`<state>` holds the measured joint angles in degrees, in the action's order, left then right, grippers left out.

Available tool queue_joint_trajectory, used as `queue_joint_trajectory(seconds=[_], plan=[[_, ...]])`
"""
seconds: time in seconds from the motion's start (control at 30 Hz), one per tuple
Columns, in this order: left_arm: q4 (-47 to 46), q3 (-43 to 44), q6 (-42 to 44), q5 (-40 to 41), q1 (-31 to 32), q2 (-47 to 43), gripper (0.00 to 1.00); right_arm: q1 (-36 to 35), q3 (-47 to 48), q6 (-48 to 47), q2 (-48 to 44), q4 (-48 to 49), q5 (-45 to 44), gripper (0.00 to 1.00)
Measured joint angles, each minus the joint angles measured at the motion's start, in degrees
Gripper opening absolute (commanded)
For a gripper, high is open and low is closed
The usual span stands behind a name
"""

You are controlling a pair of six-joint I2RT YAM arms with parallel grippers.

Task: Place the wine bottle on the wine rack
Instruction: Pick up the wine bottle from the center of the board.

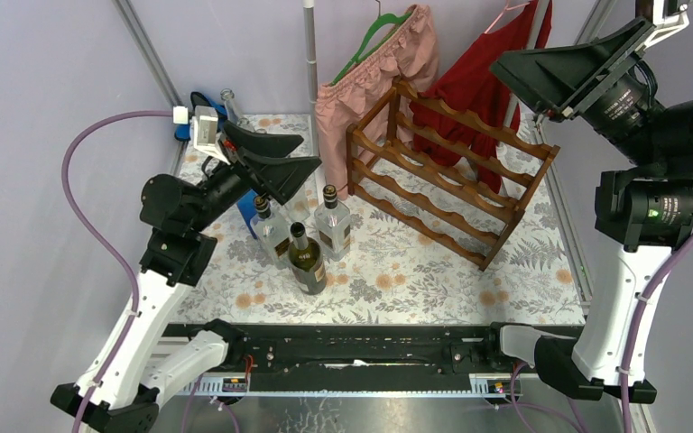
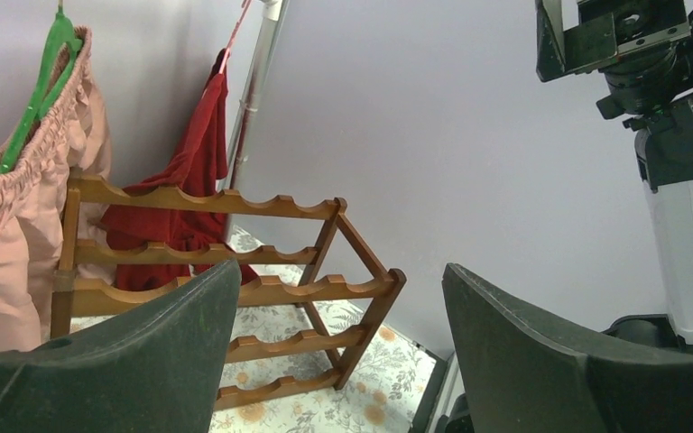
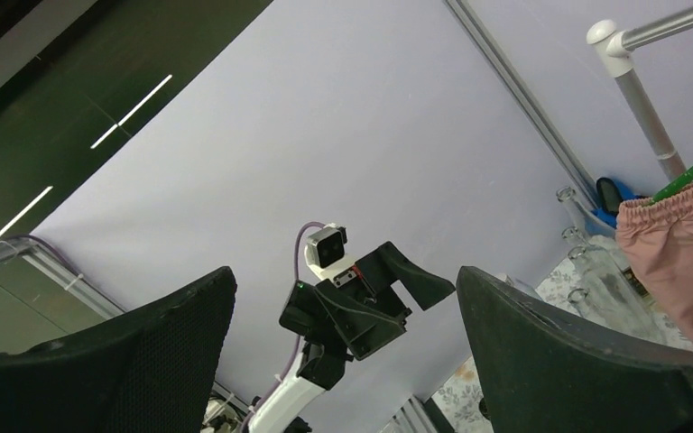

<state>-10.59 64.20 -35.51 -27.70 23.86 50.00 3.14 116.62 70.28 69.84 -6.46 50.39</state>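
Left gripper hangs over the back-left of the mat, fingers spread wide with nothing between them. It blocks little of the leftmost clear bottle, so I get its neck, shoulder and body.

Right beside that is the wine bottle. It's dark green and upright on the mat, near the rack's left end, not touching the rack and not on it. A second clear bottle stands just behind it.

That makes three in the cluster, plus several more clear bottles in the back corner. There could be others there, can't tell.

Two garments hang behind: pink shorts and a red top, cut off at the frame edge. There's one rack.

Right gripper is up high with its fingers apart, holding nothing. Its arm is cropped at the top.
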Motion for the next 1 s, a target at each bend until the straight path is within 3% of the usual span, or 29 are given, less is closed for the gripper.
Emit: queue_joint_trajectory(seconds=[0.1,0.17,0.33,0.47,0.57,0.77,1.0], plan=[[2.38,0.66,0.72,-0.48,0.15,0.26,0.88,-0.02,-0.26,-2.78,-0.17,-0.24,0.44,1.0],[6.62,2.86,2.21,-0.52,0.17,0.79,0.88,0.0,-0.68,-9.66,-0.31,-2.56,2.32,1.0],[21.7,11.72,8.55,1.22,0.57,2.25,0.84,0.0,0.15,-44.63,-0.07,-24.52,8.2,1.0],[34.34,16.87,14.4,5.57,0.92,2.91,0.83,0.02,1.31,-71.54,0.11,-43.69,4.57,1.0],[41.2,18.78,17.7,9.62,0.96,4.02,0.84,0.04,-2.73,-84.04,-1.2,-51.36,2.56,1.0],[50.93,18.56,21.09,14.73,3.48,8.52,0.86,0.02,-15.43,-96.24,-2.45,-55.84,0.37,1.0],[54.49,21.03,23.08,27.45,19.56,18.95,0.85,0.02,-22.56,-97.92,-2.97,-52.57,1.55,1.0]])
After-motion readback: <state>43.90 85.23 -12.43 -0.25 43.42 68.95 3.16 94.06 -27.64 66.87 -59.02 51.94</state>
